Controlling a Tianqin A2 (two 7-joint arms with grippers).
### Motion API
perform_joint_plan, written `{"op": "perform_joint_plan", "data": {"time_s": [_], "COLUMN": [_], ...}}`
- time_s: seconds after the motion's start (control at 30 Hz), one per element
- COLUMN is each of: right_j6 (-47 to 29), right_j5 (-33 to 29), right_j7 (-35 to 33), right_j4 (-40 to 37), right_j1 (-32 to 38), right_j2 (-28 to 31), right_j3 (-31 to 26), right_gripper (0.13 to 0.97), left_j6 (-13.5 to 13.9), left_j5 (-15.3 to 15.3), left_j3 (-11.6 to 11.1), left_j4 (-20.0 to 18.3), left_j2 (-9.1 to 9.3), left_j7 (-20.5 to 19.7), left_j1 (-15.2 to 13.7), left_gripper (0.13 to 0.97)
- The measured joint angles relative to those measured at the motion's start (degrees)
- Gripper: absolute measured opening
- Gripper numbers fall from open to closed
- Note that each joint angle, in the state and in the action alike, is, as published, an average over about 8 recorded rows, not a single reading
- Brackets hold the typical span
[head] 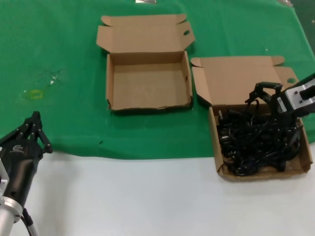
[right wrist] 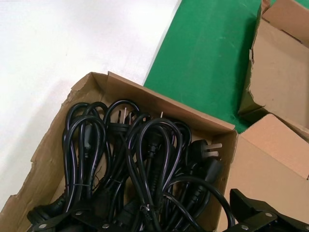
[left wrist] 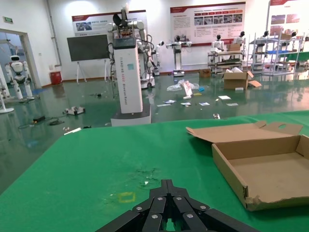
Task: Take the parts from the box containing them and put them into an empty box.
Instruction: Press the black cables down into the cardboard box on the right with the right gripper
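Green cloth: it covered the far part of the table, with bare white nearer the robot, so both boxes lay flat and within reach.
Head view, empty box: the squarish box sat mid-table, lid folded back and nothing inside, ready to take cords from above.
Head view, full box: the second box lay just to its right, straddling cloth and white, lid back, heaped with tangled black cords.
Head view, right pincer: it hung over the far edge of the heap with fingers spread, gripping nothing I could make out; likely poised for a pick.
Head view, left pincer: it waited raised at the near left, well apart from both boxes.
Left wrist view: its fingers met at the tips, closed on nothing, pointing across the cloth past the left of the empty box; a hall with other robots lay beyond.
Right wrist view: looped cords and plugs filled the box; the right pincer's black tips stood wide apart, none clamping a cord.
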Motion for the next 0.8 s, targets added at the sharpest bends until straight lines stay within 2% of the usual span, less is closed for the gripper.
{"op": "perform_joint_plan", "data": {"time_s": [0.2,0.47,0.6,0.8], "right_j6": [-0.2,-0.9,-1.2,-1.5], "right_j5": [-0.7,-1.2,-1.3,-1.4], "right_j7": [0.6,2.2,3.0,3.8], "right_j4": [0.3,2.4,3.7,4.9], "right_j1": [0.1,-0.8,-1.5,-2.3], "right_j2": [0.0,1.0,1.7,2.7], "right_j3": [-0.1,0.0,0.1,0.4], "right_gripper": [0.864,0.707,0.707,0.543], "left_j6": [0.0,0.0,0.0,0.0], "left_j5": [0.0,0.0,0.0,0.0], "left_j3": [0.0,0.0,0.0,0.0], "left_j4": [0.0,0.0,0.0,0.0], "left_j2": [0.0,0.0,0.0,0.0], "left_j7": [0.0,0.0,0.0,0.0], "left_j1": [0.0,0.0,0.0,0.0], "left_gripper": [0.144,0.144,0.144,0.144]}}
